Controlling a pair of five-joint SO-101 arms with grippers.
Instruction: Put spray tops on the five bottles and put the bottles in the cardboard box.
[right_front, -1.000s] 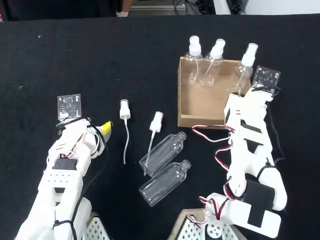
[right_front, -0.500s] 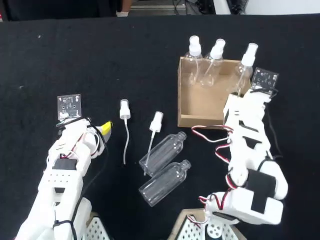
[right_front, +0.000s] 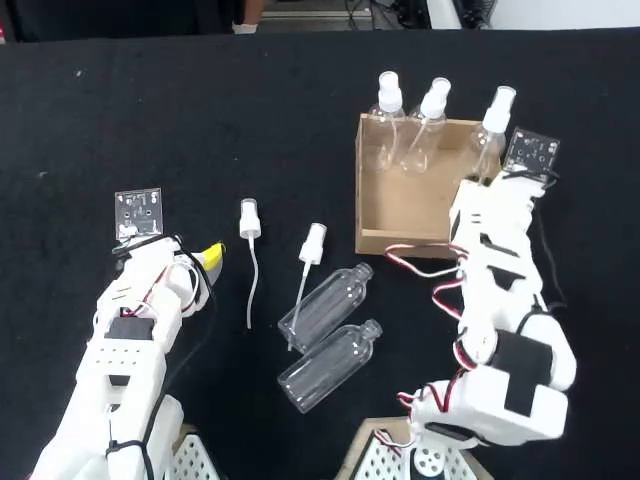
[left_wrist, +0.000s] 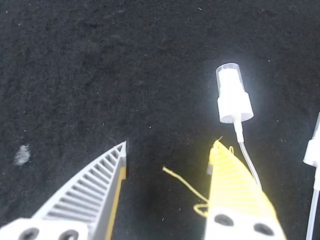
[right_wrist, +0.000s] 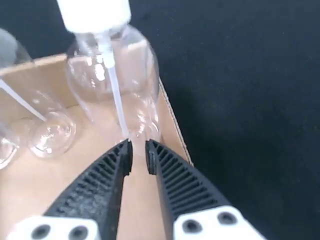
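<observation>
While ribbed black right gripper sits nearly pressed together above cardboard box (upper right; three clear capped bottles inside, corner hidden by arm), left gripper spread; two uncapped bottles, two spray tops mid-frame.

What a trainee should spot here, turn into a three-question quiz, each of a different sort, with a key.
1. True or false: two uncapped clear plastic bottles lie on the black table.
2. How many capped clear bottles stand in the brown cardboard box? A two, B three, C five.
3. Fill in: the left gripper, near a loose white spray top, has its jaws ___.
Key: 1 true; 2 B; 3 open.
</observation>
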